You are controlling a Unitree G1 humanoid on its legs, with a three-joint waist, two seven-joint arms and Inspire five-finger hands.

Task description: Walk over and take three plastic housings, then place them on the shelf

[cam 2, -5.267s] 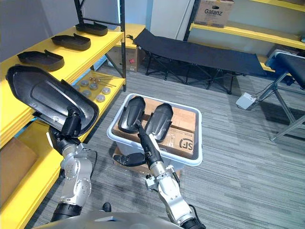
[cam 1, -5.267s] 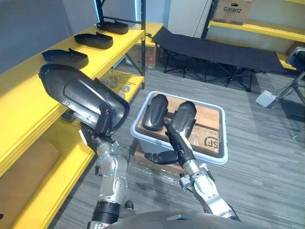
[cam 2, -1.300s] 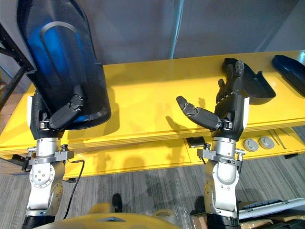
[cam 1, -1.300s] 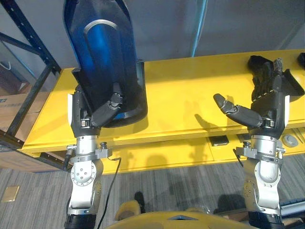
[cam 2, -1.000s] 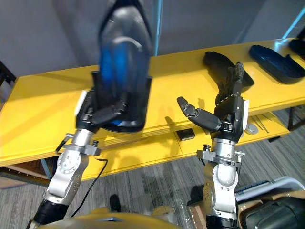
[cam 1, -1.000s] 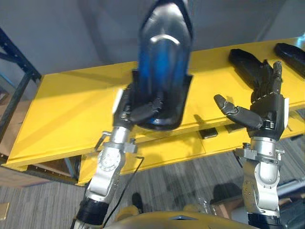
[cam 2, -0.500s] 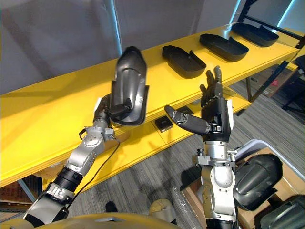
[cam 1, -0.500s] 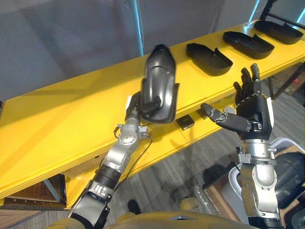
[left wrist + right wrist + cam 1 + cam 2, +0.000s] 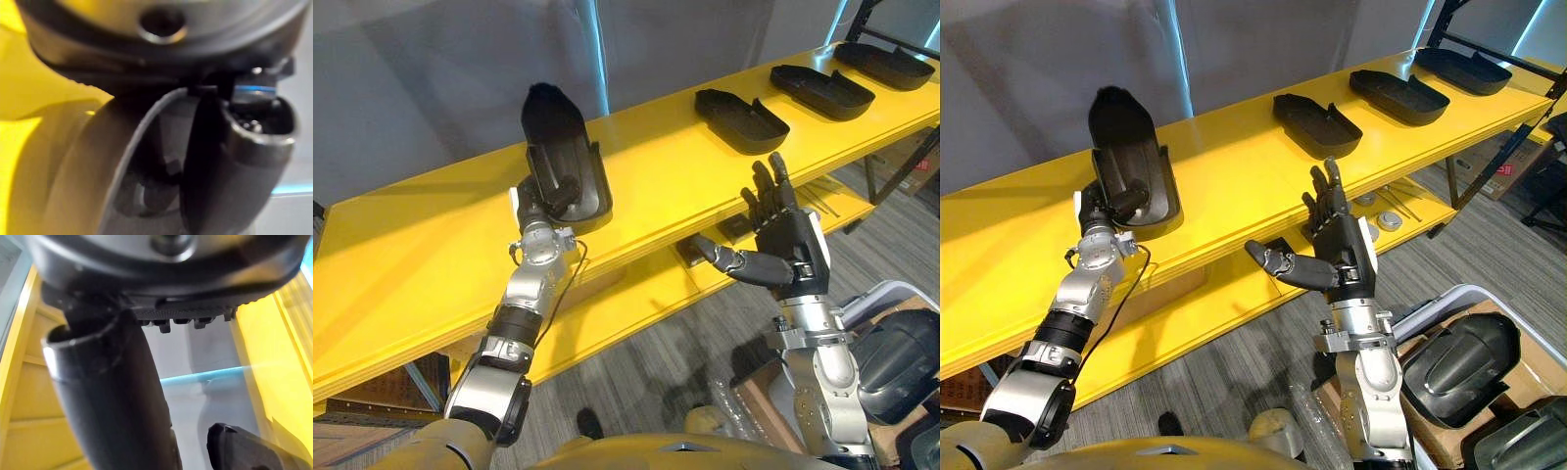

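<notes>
— Black housing (image 9: 558,157), where is it?
— It is tilted hollow side up over the yellow shelf (image 9: 431,245), with the left hand (image 9: 546,204) gripping its near end, probably steadying it before letting go.
— And the right hand (image 9: 785,253)?
— It is hovering empty, fingers spread, off the shelf edge.

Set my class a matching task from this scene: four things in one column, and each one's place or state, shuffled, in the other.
Column A
1. left hand
2. right hand
3. row of three housings
4. white bin

Column B
a. low, by the robot's right side
b. fingers spread, holding nothing
c. lying free on the yellow shelf
d. curled round a black housing

Pairs: 1-d, 2-b, 3-c, 4-a
</notes>
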